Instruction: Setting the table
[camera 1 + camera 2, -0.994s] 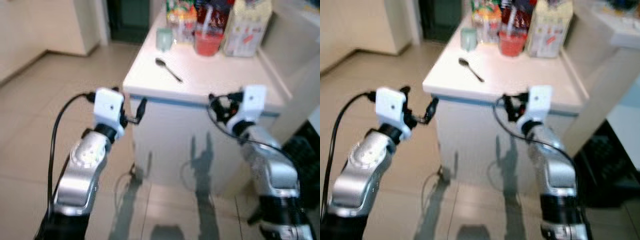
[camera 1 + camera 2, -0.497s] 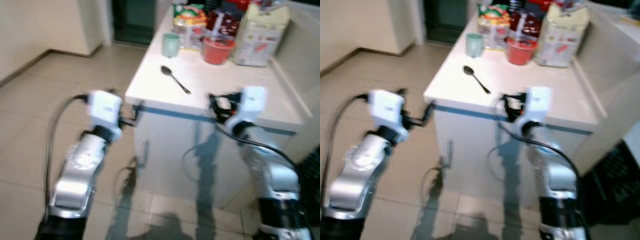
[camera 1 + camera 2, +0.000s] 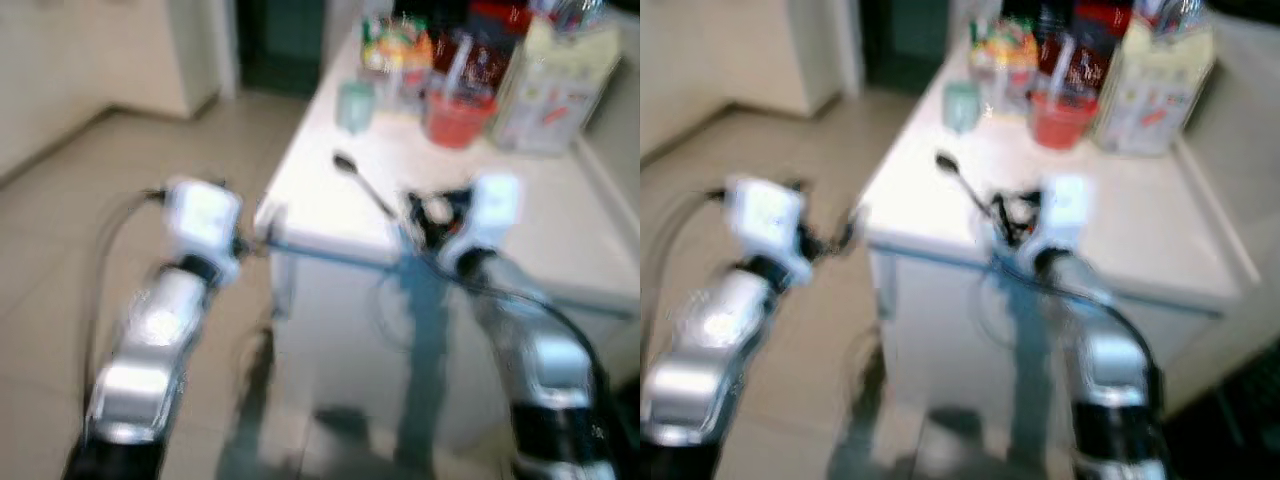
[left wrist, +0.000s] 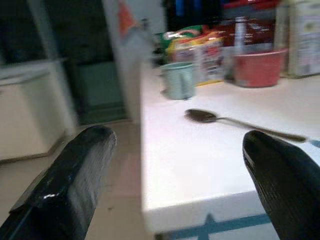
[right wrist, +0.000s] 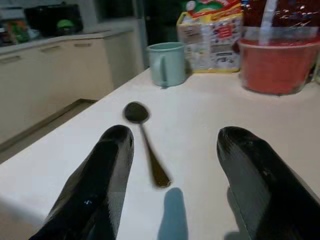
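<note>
Right wrist view: our right gripper [image 5: 170, 187] hangs over the white table [image 5: 210, 140], fingers spread, the spoon [image 5: 145, 135] lying between and just ahead of them. Beyond it, a green mug [image 5: 167, 63] and red bowl [image 5: 280, 65]. Left gripper [image 4: 175, 190] spread wide off the table's corner. Head views blurred; packaging print unreadable.

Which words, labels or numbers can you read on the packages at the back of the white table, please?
None can be read for certain.
Yellow and green printed box behind the pale green mug: small print, too blurred to read.
Dark red packet behind the red bowl: white marks, unreadable.
Tall pale carton: red markings, too blurred to read.
</note>
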You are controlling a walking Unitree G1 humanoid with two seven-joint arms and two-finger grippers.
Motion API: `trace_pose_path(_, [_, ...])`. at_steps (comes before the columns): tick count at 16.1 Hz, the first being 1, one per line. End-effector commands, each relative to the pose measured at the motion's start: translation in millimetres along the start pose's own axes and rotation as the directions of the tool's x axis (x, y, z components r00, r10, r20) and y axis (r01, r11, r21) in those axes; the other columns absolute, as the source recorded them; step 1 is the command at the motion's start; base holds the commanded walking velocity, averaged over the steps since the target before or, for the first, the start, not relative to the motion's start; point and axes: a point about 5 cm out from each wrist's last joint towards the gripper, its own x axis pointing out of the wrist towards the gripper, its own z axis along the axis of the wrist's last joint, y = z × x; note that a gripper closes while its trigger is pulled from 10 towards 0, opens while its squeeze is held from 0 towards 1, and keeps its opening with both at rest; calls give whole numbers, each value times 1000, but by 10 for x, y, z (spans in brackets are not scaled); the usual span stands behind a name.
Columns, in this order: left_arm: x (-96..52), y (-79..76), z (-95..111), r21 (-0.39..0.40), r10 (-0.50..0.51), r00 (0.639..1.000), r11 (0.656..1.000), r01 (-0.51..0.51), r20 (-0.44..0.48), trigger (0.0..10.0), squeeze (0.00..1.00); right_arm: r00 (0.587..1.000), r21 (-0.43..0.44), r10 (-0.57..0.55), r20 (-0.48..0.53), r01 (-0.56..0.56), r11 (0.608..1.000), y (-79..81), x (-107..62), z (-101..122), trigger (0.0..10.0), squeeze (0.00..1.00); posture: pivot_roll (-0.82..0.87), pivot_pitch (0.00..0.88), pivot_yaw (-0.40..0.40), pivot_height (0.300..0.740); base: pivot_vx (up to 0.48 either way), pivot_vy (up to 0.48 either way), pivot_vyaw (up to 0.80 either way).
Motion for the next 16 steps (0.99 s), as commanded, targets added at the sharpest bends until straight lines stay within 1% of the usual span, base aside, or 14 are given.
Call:
trace_pose_path(1, [-15,86,34,17,20,1000,1000,-20,7,10000,0,1000,10,27,4,-27,1000,92,26,26,10000,0,85,0,-45,740,405,0,0])
trace_pose_path(3, [7,86,26,12,12,1000,1000,-13,7,10000,0,1000,8,24,3,-24,1000,98,6,32,10000,0,60,0,-35,740,407,0,0])
trace_pose_path(6, [44,20,14,4,-8,1000,1000,8,6,10000,0,1000,-6,12,5,-12,1000,32,18,65,10000,0,62,0,-25,740,402,0,0])
trace_pose_path(7, [51,-13,17,5,-20,1000,1000,20,-4,10000,0,1000,-16,-7,-10,6,1000,-8,40,62,10000,0,67,0,-26,740,364,0,0])
trace_pose_path(8, [34,-60,21,13,-84,996,996,84,-21,10000,0,999,-28,-22,-33,21,999,-31,79,53,10000,0,73,0,-33,740,0,0,0])
trace_pose_path(9, [0,-86,4,29,-129,991,991,129,-22,10000,0,999,-12,-11,-48,10,1000,-27,106,42,10000,212,71,0,-33,740,0,0,0])
trace_pose_path(10, [-21,-105,-1,24,-155,988,988,156,-17,10000,0,999,-8,-5,-54,4,1000,-27,125,44,10000,1000,71,0,-33,740,0,0,0])
trace_pose_path(11, [-47,-159,18,10,-207,978,978,207,2,10000,0,998,-8,8,-64,-9,1000,-38,163,79,10000,1000,69,0,-40,740,0,0,0])
trace_pose_path(13, [-63,-223,29,5,-253,967,967,253,5,10000,0,997,-18,14,-82,-15,1000,-81,212,121,10000,1000,80,0,-55,740,0,0,0])
trace_pose_path(14, [-98,-304,28,2,-302,953,953,302,-2,10000,0,991,-4,35,-126,-36,999,-124,288,141,10000,1000,86,0,-59,740,0,0,0])
trace_pose_path(15, [-123,-342,24,0,-332,943,943,332,-8,10000,0,986,10,53,-156,-52,999,-130,335,140,10000,1000,86,0,-59,740,0,0,0])
trace_pose_path(16, [-156,-393,-1,1,-395,918,919,395,-28,10000,0,966,13,119,-228,-119,993,-102,469,125,10000,1000,81,0,-56,740,0,0,0])
